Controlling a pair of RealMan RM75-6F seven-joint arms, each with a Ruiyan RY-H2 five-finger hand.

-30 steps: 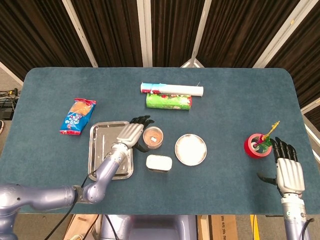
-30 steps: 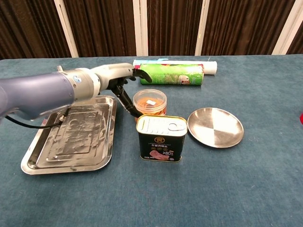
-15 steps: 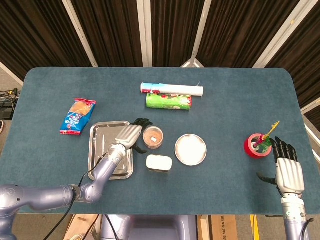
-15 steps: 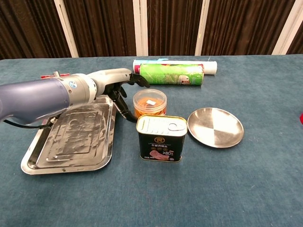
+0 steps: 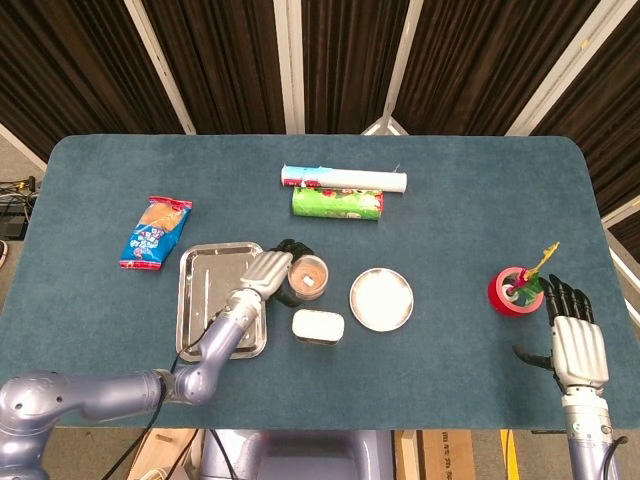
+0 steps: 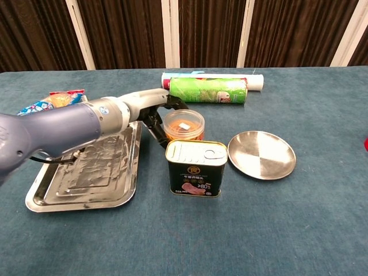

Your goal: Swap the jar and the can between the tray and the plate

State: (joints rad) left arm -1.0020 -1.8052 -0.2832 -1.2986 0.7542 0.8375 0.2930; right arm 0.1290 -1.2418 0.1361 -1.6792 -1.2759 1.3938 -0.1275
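Observation:
A clear jar [image 5: 308,277] [image 6: 183,125] with orange contents stands on the cloth between the steel tray [image 5: 205,310] [image 6: 86,172] and the round metal plate [image 5: 381,299] [image 6: 261,154]. My left hand [image 5: 268,272] [image 6: 150,112] reaches over the tray's right edge and holds the jar, dark fingers behind it and thumb at its left front. The luncheon-meat can [image 5: 318,326] [image 6: 196,168] stands upright on the cloth just in front of the jar. Tray and plate hold nothing. My right hand [image 5: 578,345] rests far right, open, fingers straight.
A green tube can [image 5: 338,203] [image 6: 209,90] and a white roll [image 5: 344,179] lie behind the jar. A blue snack bag [image 5: 155,232] [image 6: 49,101] lies left of the tray. A red tape roll [image 5: 514,291] with a small plant sits by my right hand.
My left hand has slid right, up against the jar, and its fingers have closed in around it. The jar, the can and the right hand have stayed put.

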